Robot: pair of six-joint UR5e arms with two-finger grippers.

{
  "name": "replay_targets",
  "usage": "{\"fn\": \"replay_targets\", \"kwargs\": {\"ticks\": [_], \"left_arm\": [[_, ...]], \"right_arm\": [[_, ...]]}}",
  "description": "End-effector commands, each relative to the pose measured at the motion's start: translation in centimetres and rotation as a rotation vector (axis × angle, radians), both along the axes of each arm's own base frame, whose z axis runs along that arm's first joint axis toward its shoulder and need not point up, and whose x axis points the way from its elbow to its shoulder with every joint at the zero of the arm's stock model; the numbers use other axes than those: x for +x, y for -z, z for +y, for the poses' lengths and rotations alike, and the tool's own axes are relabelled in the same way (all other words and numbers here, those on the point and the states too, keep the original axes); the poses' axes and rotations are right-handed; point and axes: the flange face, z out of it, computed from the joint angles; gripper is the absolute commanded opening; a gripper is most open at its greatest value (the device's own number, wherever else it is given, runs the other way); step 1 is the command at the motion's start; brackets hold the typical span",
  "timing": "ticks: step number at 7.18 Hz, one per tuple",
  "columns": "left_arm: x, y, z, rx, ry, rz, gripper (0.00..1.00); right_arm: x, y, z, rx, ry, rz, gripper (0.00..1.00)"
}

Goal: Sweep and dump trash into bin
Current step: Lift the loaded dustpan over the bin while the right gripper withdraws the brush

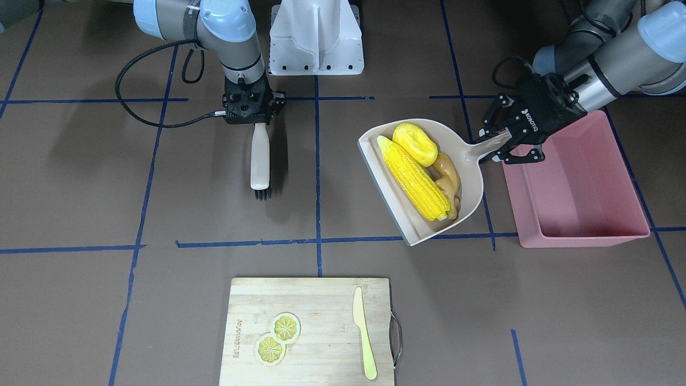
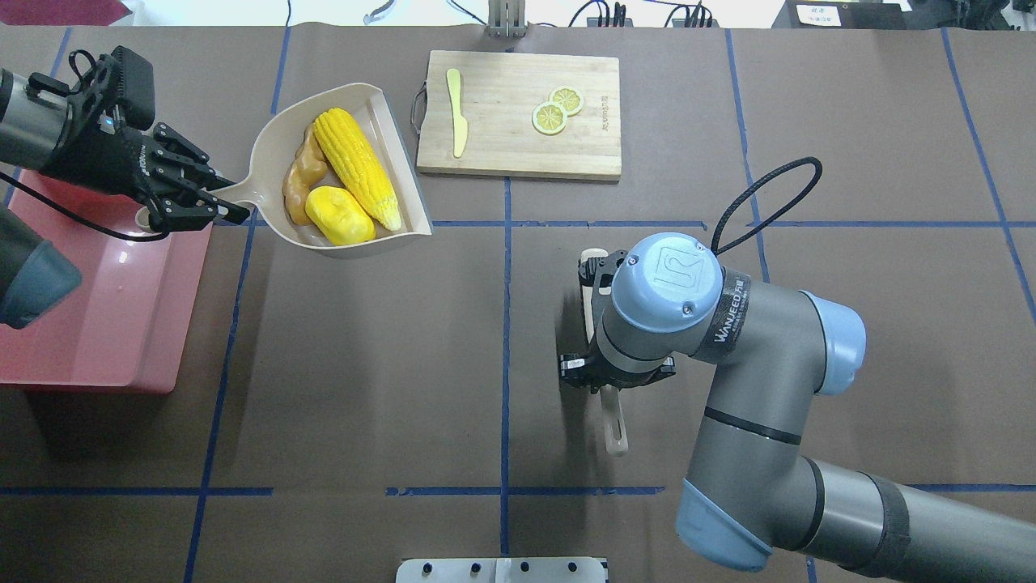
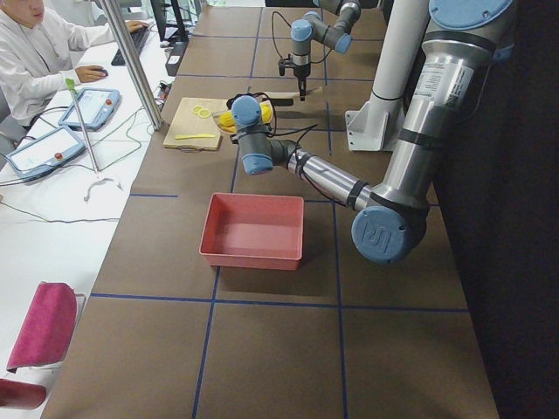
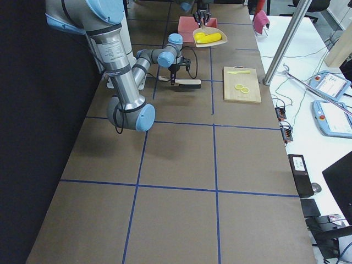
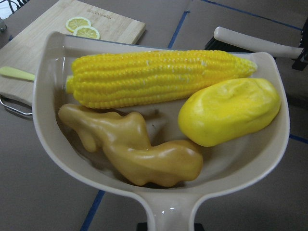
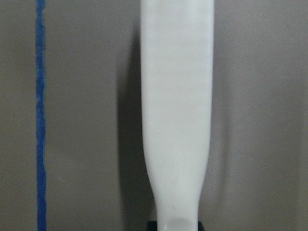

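Observation:
My left gripper is shut on the handle of a beige dustpan and holds it above the table, beside the pink bin. In the pan lie the yellow corn cob, the smooth yellow lump and the tan ginger root. The left wrist view shows the corn cob, lump and ginger root close up. The bin holds nothing that I can see. My right gripper is shut on a beige brush, bristles pointing down at the table.
A wooden cutting board lies at the table's far side with two lemon slices and a pale yellow knife. The white robot base stands between the arms. Blue tape lines mark the brown table.

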Motion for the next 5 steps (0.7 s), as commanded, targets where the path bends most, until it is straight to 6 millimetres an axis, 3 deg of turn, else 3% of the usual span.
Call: {"fn": "replay_targets", "kwargs": {"ticks": [1,5], "left_arm": [[-0.17,-0.17,-0.04,-0.007,-0.006,0.001,0.0],[-0.01,0.09,-0.14,-0.002,-0.008,0.002,0.0]], "right_arm": [[0.02,-0.01,0.01,0.001,0.0,0.0,0.0],[0.17,0.08,-0.23,-0.001,-0.008,-0.001,0.0]]}}
